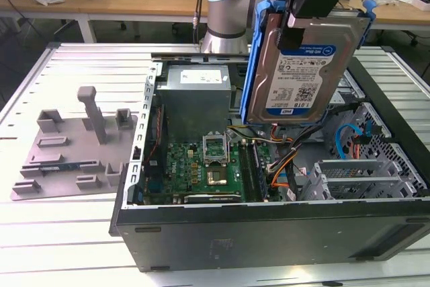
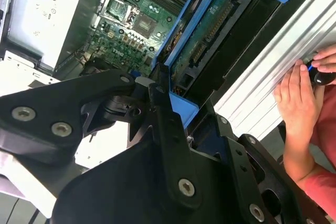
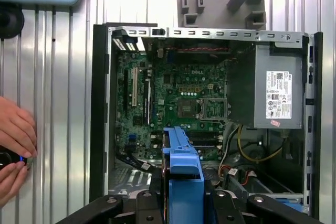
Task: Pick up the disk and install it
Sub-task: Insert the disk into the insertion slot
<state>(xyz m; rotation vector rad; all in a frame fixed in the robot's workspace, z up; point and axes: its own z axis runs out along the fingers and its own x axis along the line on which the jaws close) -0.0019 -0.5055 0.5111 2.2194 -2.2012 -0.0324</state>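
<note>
Above case: my gripper clamped the disk in open air over the open-topped case.
Case middle: the board lay low, with free room above it.
Corner by my base: the power supply rose tall and filled it.
Under disk: cables crossed the case floor.
Exterior view's right: metal brackets crowded that side of the case.
Table, exterior view's left: a grey fixture took one patch, bare slats around it.
Beside case: a person's hands rested on the table, near the case wall.
</note>
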